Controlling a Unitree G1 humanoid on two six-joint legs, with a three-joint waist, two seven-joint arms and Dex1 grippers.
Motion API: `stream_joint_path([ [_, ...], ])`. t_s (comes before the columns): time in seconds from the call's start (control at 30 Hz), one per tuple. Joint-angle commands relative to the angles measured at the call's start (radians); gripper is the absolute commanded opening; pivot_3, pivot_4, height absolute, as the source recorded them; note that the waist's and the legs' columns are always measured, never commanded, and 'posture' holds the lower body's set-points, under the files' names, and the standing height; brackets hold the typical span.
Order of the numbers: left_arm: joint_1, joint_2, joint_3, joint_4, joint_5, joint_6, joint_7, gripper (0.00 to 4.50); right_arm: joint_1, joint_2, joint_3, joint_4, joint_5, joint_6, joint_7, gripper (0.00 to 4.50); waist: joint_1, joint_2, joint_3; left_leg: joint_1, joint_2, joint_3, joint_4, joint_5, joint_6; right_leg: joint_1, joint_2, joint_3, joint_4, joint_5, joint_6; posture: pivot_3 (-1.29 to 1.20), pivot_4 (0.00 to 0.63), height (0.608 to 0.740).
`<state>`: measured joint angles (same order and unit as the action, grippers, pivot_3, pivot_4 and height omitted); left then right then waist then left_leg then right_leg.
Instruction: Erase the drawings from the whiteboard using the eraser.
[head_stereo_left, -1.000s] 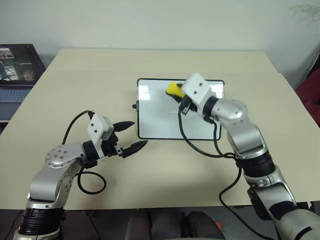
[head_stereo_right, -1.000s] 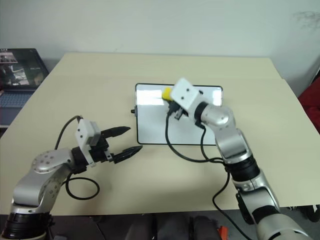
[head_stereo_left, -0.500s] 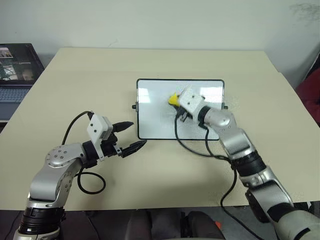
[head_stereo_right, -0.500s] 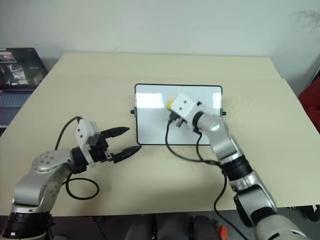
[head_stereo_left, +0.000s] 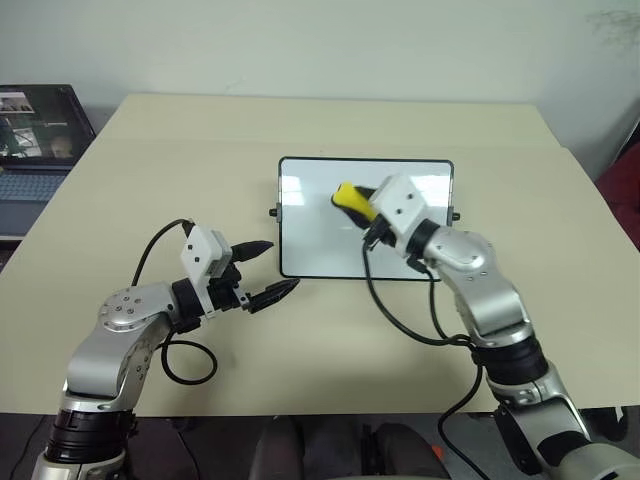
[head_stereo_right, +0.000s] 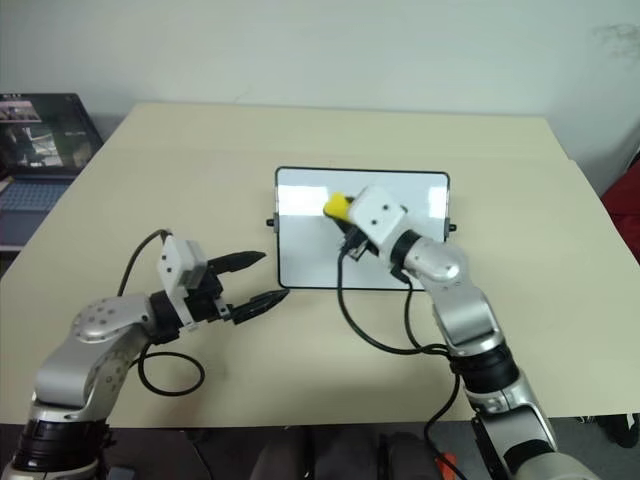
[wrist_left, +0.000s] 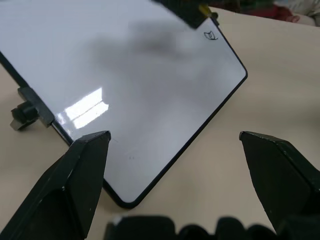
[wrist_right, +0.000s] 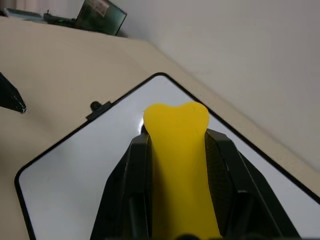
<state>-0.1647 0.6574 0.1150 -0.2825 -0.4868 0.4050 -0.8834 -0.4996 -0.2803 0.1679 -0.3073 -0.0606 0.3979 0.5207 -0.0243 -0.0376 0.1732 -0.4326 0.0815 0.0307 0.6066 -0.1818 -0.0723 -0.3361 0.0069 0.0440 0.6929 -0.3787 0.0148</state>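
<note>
A beige worktop carries a whiteboard, the landmark here: a glossy white rectangle with a thin black frame, rounded corners and small black knobs on its 2 short sides.

The right tool is pinching the eraser, a bright yellow block with a softly notched end, between its 2 black fingers. The eraser hangs over the board's far middle; whether it touches the surface cannot be told.

The left tool hovers just off the board's near left corner, its 2 pointed fingers spread wide and empty.

Of the drawings, 1 shows: a tiny heart-like loop in thin black line, near the board's right edge, just beside the eraser in the left wrist view. The rest of the visible board looks clean and mirror-smooth, with window glare.

To do this step well, I judge the eraser should be laid flat on the board and swept firmly across the loop, keeping pressure even so the slick board does not slide. The idle left tool could steady the near corner if the board shifts.

A laptop sits beyond the board's left side, off the worktop.
</note>
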Motion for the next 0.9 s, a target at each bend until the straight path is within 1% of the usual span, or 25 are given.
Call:
stream_joint_path([
  [0.03, -0.026, -0.013, -0.004, -0.049, -0.015, -0.014, 0.005, 4.50, 0.108, -0.035, -0.105, -0.104, 0.008, -0.052, -0.051, 1.12, -0.001, 0.000, 0.000, 0.000, 0.000, 0.000, 0.000, 0.000, 0.000, 0.000, 0.000, 0.000, 0.000, 0.000, 0.000, 0.00, 0.150, 0.740],
  [0.13, -0.041, -0.020, -0.012, -0.062, -0.018, -0.009, 0.008, 4.50, 0.247, -0.051, -0.188, -0.184, 0.031, -0.079, -0.083, 1.12, -0.002, 0.000, 0.000, 0.000, -0.001, 0.001, 0.000, 0.000, 0.000, 0.000, 0.000, 0.000, 0.000, 0.000, 0.000, 0.00, 0.150, 0.740],
  [0.2, -0.045, -0.022, -0.013, -0.065, -0.019, -0.006, 0.008, 4.50, 0.305, -0.052, -0.214, -0.215, 0.037, -0.092, -0.098, 1.12, -0.007, 0.000, 0.000, 0.000, -0.001, 0.001, 0.000, 0.000, 0.000, 0.000, 0.000, 0.001, 0.001, 0.000, 0.000, 0.00, 0.150, 0.740],
  [0.3, -0.054, -0.025, -0.023, -0.066, -0.021, -0.004, 0.004, 4.50, 0.454, -0.044, -0.249, -0.261, 0.044, -0.116, -0.117, 1.12, -0.008, 0.001, 0.000, 0.001, 0.000, 0.001, 0.000, 0.000, 0.000, -0.001, 0.002, 0.002, 0.003, 0.000, 0.000, 0.00, 0.150, 0.740],
  [0.37, -0.057, -0.026, -0.030, -0.062, -0.019, -0.006, -0.001, 4.50, 0.545, -0.032, -0.248, -0.280, 0.048, -0.150, -0.128, 1.12, -0.008, 0.001, 0.000, 0.001, 0.000, 0.001, 0.000, 0.000, 0.000, 0.000, 0.002, 0.001, 0.003, 0.000, 0.000, 0.00, 0.150, 0.740],
  [0.43, -0.061, -0.026, -0.036, -0.053, -0.015, -0.010, -0.006, 4.50, 0.658, -0.011, -0.212, -0.300, 0.031, -0.193, -0.151, 1.12, -0.007, 0.001, 0.000, 0.001, 0.000, 0.001, 0.000, 0.000, 0.000, 0.000, 0.002, 0.001, 0.003, 0.000, 0.000, 0.00, 0.150, 0.740],
  [0.5, -0.066, -0.027, -0.040, -0.044, -0.013, -0.012, -0.010, 4.50, 0.719, 0.006, -0.181, -0.304, 0.019, -0.211, -0.167, 1.12, -0.008, 0.001, 0.000, 0.001, -0.001, 0.001, 0.000, 0.000, 0.000, 0.000, 0.002, 0.001, 0.003, 0.000, 0.000, 0.00, 0.150, 0.740],
  [0.63, -0.071, -0.028, -0.045, -0.038, -0.012, -0.014, -0.015, 4.50, 0.723, 0.021, -0.160, -0.298, 0.015, -0.218, -0.190, 1.12, -0.011, 0.001, 0.000, 0.002, -0.001, 0.001, 0.001, 0.000, 0.000, 0.000, 0.002, 0.002, 0.004, 0.000, 0.001, 0.00, 0.150, 0.740],
  [0.9, -0.053, -0.040, -0.035, -0.041, -0.014, -0.014, 0.001, 4.50, 0.654, 0.010, -0.196, -0.287, 0.035, -0.208, -0.207, 1.12, -0.005, 0.001, 0.000, 0.002, -0.001, 0.001, 0.001, 0.000, 0.000, 0.001, 0.003, 0.001, 0.004, 0.000, 0.000, 0.00, 0.150, 0.740],
])
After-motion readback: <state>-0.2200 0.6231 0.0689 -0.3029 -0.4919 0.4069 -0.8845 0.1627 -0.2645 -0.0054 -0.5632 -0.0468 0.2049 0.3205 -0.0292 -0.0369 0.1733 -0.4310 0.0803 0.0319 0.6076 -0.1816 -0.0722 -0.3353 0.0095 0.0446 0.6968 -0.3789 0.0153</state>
